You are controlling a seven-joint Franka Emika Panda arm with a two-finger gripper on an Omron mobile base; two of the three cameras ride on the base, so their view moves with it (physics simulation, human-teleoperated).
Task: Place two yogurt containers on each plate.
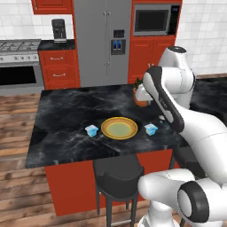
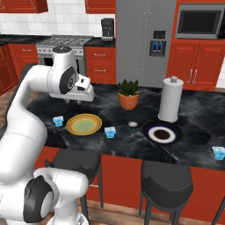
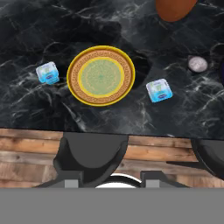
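The yellow-orange plate (image 1: 119,128) (image 2: 84,124) (image 3: 101,75) with its pale green centre lies bare near the counter's front edge. One yogurt container (image 1: 91,130) (image 2: 58,121) (image 3: 47,72) stands just left of it and another (image 1: 151,129) (image 2: 110,132) (image 3: 158,90) just right, both on the counter. A third yogurt container (image 2: 219,152) sits at the far right front. The navy-rimmed plate (image 2: 162,134) lies bare further right. My gripper (image 2: 80,101) hangs open and holds nothing, well above the counter, just behind the yellow plate.
A terracotta plant pot (image 2: 128,100) (image 3: 175,8) and a paper towel roll (image 2: 170,100) stand behind the plates. A small grey round thing (image 2: 132,125) (image 3: 197,64) lies between pot and navy plate. Dark stools (image 1: 117,175) (image 2: 167,184) stand under the counter's front edge.
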